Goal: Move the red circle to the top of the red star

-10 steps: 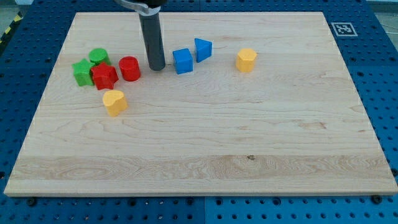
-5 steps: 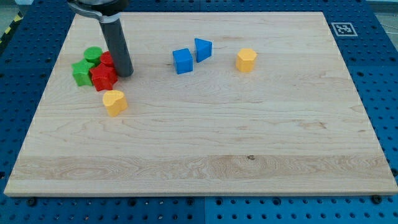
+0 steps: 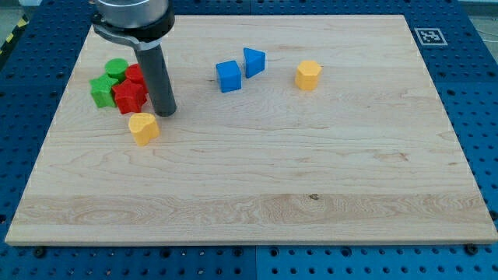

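The red star (image 3: 128, 97) lies at the view's left of the wooden board (image 3: 257, 179). The red circle (image 3: 135, 75) sits right above it, touching it, partly hidden behind my rod. My tip (image 3: 164, 110) rests on the board just right of the red star and just above and right of the yellow heart-shaped block (image 3: 143, 127). It touches neither red block as far as I can see.
A green circle (image 3: 117, 68) and a green star (image 3: 101, 90) crowd the red blocks on their left. A blue cube (image 3: 228, 76), a blue triangle (image 3: 254, 61) and a yellow hexagon (image 3: 308, 75) lie toward the view's top middle.
The tip swept left, pushing the red circle leftward until it sat above the red star beside the green circle, then drew back down and right, away from the cluster.
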Motion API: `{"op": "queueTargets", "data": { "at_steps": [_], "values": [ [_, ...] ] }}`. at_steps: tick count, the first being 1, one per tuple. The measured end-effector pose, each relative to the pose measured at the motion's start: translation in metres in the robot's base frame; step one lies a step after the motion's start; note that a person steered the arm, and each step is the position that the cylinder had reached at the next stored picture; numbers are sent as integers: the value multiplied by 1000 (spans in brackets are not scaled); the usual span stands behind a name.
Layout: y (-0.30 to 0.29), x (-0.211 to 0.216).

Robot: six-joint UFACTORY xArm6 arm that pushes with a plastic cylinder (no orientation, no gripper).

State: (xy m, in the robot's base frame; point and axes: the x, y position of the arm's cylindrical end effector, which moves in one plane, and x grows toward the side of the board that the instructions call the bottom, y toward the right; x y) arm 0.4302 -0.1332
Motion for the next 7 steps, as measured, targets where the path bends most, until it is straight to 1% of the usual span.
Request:
{"op": "queueTargets", "data": {
  "at_steps": [2,5,6,7],
  "values": [
    [-8,13],
    [-45,15],
    [-60,26],
    [-69,53]
  ]
}}
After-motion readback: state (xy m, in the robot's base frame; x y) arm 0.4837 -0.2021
